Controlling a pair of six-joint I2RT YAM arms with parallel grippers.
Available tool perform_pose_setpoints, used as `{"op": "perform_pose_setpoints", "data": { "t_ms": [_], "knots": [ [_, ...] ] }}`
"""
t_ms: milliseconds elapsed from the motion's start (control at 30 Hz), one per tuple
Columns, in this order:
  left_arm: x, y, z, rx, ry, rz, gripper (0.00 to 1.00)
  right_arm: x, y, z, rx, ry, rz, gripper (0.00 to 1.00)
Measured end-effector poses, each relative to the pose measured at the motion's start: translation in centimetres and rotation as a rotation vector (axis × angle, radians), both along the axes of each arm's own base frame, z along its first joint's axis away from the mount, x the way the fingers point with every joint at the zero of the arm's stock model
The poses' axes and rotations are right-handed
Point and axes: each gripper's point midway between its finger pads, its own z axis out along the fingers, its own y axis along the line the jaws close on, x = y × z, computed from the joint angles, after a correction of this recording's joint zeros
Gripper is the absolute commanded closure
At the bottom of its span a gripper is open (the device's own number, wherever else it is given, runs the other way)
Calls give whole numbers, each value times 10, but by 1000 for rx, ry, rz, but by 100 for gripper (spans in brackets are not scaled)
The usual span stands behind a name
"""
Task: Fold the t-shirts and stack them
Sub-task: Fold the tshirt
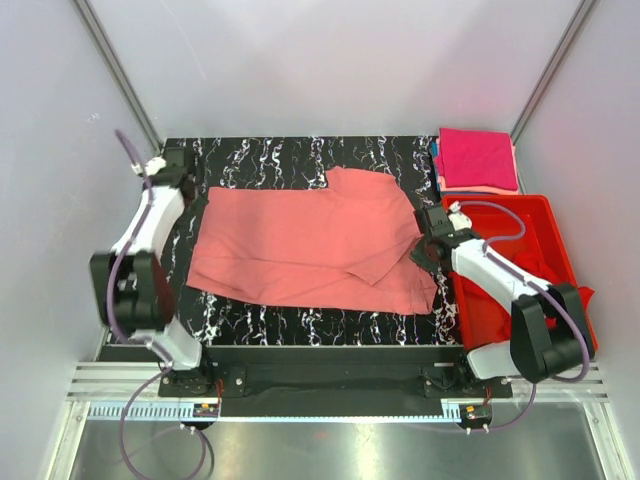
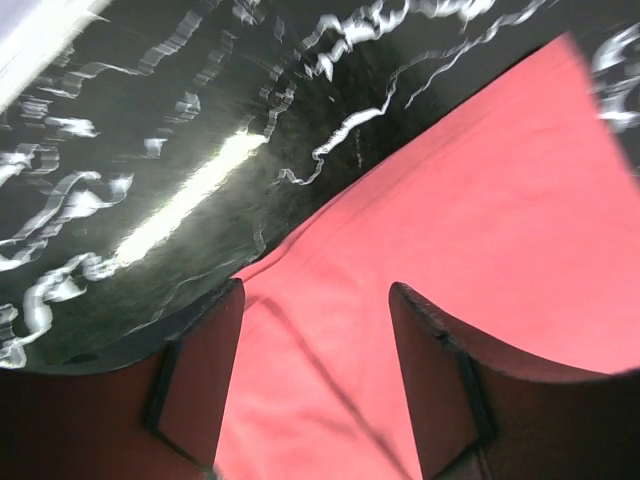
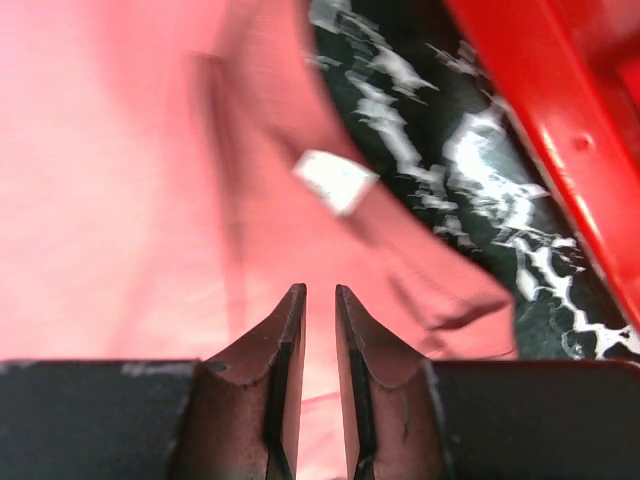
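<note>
Cotton fills the top view: we see the salmon tee [image 1: 310,250] spread, partly folded, across the desk [image 1: 250,325], and a folded magenta tee [image 1: 478,158] at the back right behind the bin [image 1: 545,235]. At the left wrist, the left jaws stand wide over the tee's edge, so we should drop squarely and bite the hem fully. At the right wrist, the right jaws show a narrow slit near the label [image 3: 335,182]; we cannot tell if they pinch cloth.
</note>
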Motion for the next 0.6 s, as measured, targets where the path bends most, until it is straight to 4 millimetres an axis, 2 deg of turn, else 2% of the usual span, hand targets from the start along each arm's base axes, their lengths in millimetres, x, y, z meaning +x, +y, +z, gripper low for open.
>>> {"op": "perform_pose_setpoints", "data": {
  "t_ms": [67,100,167,267,300,367,500,600],
  "knots": [
    [-15,3,28,10,-80,-1,43,10,6,23,17,-43,27,74],
    [-24,6,36,12,-123,-2,44,17,10,37,35,-78,43,74],
    [-54,11,36,-7,-170,3,45,25,19,62,73,-142,73,74],
    [-92,22,8,-57,-140,61,52,25,27,88,129,-206,110,74],
    [-103,25,-6,-80,-105,92,55,23,29,93,142,-217,123,75],
    [-121,31,-32,-115,-28,147,56,22,35,99,169,-229,157,75],
    [-134,25,-57,-161,9,158,55,25,46,89,174,-178,224,74],
    [-139,14,-76,-208,3,147,53,38,58,78,176,-126,269,68]
  ]
}}
